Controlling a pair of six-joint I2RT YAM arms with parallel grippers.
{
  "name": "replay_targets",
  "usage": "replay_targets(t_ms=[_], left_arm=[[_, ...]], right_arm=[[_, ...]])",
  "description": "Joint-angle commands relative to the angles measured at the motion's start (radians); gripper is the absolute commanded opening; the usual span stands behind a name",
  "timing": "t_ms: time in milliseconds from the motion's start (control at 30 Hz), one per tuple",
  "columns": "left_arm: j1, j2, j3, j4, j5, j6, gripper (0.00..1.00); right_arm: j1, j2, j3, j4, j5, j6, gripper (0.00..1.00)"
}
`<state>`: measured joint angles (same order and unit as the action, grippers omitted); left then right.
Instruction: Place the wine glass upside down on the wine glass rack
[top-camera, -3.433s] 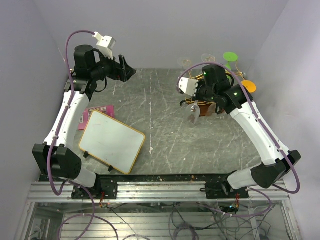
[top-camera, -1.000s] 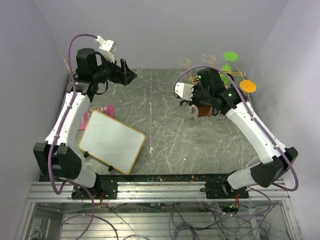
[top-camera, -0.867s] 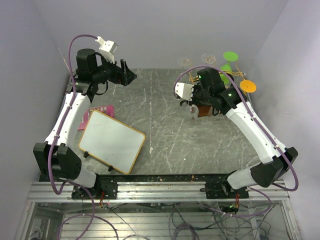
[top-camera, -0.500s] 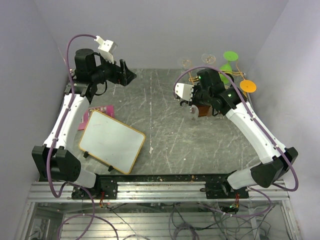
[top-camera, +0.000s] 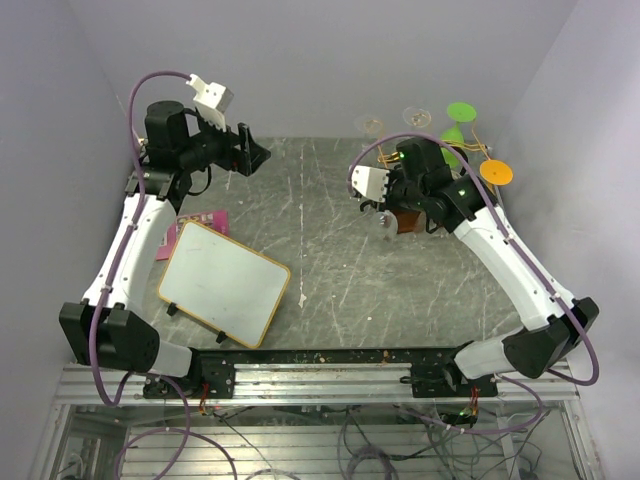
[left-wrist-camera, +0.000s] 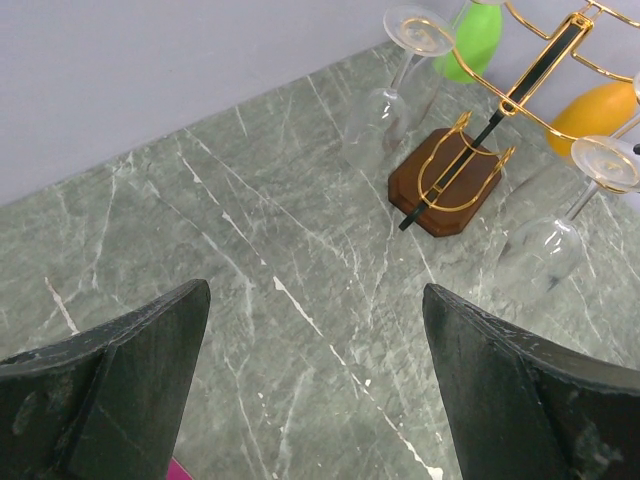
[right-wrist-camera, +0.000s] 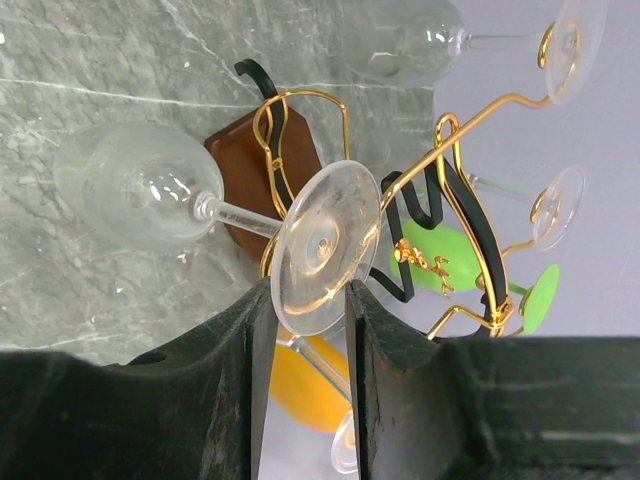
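My right gripper (top-camera: 393, 203) (right-wrist-camera: 305, 290) is opening around the foot of a clear wine glass (right-wrist-camera: 325, 245). The glass hangs inverted and tilted, with its bowl (top-camera: 383, 222) low over the table, just left of the rack's wooden base. It also shows in the left wrist view (left-wrist-camera: 548, 250). The wine glass rack (top-camera: 443, 160) (right-wrist-camera: 455, 190) (left-wrist-camera: 445, 180) is gold and black wire on a brown base, at the back right. My left gripper (top-camera: 253, 152) (left-wrist-camera: 315, 300) is open and empty, raised at the back left, far from the rack.
A green glass (top-camera: 461, 111), an orange glass (top-camera: 495, 172) and two clear glasses (top-camera: 369, 124) hang on the rack. A framed whiteboard (top-camera: 223, 283) lies at the front left, with a pink card (top-camera: 190, 228) partly under it. Walls close in left, right and behind.
Since the earliest frame my right gripper has carried the glass a little lower beside the rack. In the last second it has barely moved. My left arm has shifted slightly left.
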<state>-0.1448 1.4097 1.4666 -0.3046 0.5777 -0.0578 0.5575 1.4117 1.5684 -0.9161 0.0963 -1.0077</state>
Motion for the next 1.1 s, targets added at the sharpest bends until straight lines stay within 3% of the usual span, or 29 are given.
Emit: replay_targets(t_ms=[0, 533, 733, 900, 1000, 1033, 1067], left_arm=[[0.010, -0.042, -0.010, 0.010, -0.018, 0.031, 0.98], [0.009, -0.101, -0.048, -0.026, -0.104, 0.129, 0.99], [0.010, -0.174, -0.085, -0.027, -0.348, 0.187, 0.99], [0.010, -0.244, -0.149, 0.052, -0.496, 0.240, 0.99], [0.010, -0.252, -0.149, 0.043, -0.500, 0.258, 0.99], [0.010, -0.257, -0.150, 0.038, -0.501, 0.257, 0.99], [0.010, -0.269, -0.154, 0.038, -0.508, 0.252, 0.99]], right_arm=[[0.002, -0.039, 0.002, -0.002, 0.001, 0.006, 0.33], [-0.054, -0.142, -0.061, 0.033, -0.085, 0.048, 0.36], [-0.188, -0.187, -0.094, 0.239, -0.062, 0.216, 0.50], [-0.293, -0.185, -0.109, 0.444, -0.026, 0.465, 0.61], [-0.350, -0.189, -0.113, 0.515, -0.039, 0.573, 0.75], [-0.362, -0.200, -0.130, 0.549, -0.041, 0.601, 0.83], [-0.373, -0.225, -0.156, 0.595, -0.027, 0.633, 0.98]])
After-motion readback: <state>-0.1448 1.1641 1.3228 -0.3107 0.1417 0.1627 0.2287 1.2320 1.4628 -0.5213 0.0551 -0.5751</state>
